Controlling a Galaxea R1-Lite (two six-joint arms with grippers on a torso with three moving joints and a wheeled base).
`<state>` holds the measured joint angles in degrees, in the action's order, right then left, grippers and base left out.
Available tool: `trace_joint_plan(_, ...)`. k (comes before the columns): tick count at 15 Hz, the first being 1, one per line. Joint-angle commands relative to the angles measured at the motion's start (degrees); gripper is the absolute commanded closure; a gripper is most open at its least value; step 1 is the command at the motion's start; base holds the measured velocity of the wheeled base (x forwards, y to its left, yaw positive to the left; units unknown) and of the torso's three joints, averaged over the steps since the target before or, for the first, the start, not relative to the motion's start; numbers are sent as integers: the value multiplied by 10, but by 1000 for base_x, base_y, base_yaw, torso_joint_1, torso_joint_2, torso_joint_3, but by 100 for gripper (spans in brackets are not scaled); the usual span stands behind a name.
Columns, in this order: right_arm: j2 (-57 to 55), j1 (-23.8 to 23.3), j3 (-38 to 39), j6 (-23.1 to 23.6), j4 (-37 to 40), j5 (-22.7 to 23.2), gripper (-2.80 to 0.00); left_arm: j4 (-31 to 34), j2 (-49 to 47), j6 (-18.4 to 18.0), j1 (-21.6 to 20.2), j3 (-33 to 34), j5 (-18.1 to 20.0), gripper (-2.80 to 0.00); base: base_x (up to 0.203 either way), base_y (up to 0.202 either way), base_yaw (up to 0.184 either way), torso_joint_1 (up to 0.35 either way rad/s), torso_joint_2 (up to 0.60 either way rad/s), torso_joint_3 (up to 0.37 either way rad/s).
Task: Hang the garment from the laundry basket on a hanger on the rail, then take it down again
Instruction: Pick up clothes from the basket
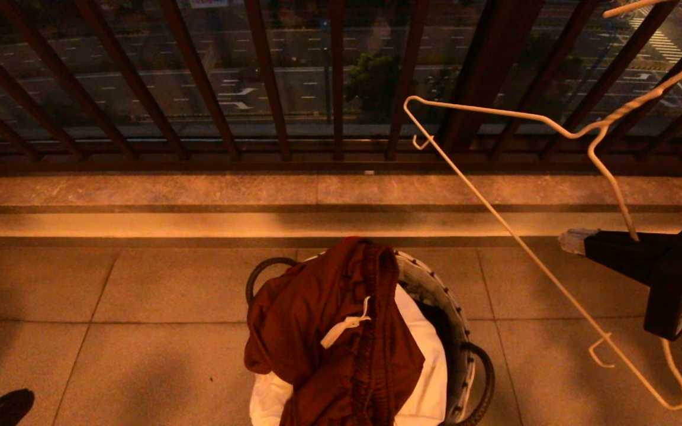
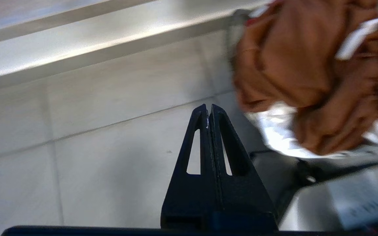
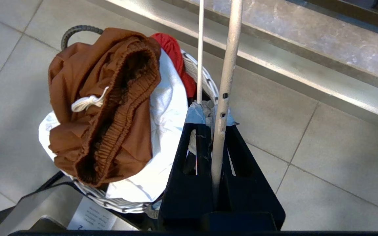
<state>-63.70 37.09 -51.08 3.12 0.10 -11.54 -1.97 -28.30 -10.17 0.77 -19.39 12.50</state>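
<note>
One pair of brown shorts (image 1: 329, 331) heaped atop the laundry basket (image 1: 436, 284) on the floor, ready for pickup; right gripper (image 3: 210, 131) fingers clamp the white wire hanger (image 1: 554, 127) aloft beside it; left gripper (image 2: 208, 113) fingers pressed together, empty, near the basket.

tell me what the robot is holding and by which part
Right gripper clamps the thin white wire hanger by one sloping shoulder wire; the shut left gripper holds nothing.

Rust-brown shorts (image 1: 329, 331) heaped atop laundry basket (image 1: 456, 313); white wire hanger (image 1: 530, 248) tilted, beside basket
</note>
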Motion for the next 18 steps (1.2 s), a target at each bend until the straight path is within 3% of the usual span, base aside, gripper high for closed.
trace_joint_plan(1,2,-2,-1,0,0,-1,0,1,-105,-6,1,-41,29,0,0,0,0,0,0,0)
trace_joint_plan(3,2,-12,-2,0,0,-1,0,3,-203,-22,22,-99,63,0,0,0,0,0,0,0)
trace_joint_plan(8,-3,-27,-10,0,0,-1,0,3,-450,-36,179,-245,69,0,0,0,0,0,0,0)
trace_joint_plan(13,-6,-58,-16,1,1,-1,0,6,-627,-37,309,-419,21,0,0,0,0,0,0,0)
trace_joint_plan(16,-13,-83,-20,3,0,0,0,15,-672,-37,353,-481,-23,0,0,0,0,0,0,0)
trace_joint_plan(18,-15,-87,-22,3,0,0,0,17,-694,-37,364,-523,-29,0,0,0,0,0,0,0)
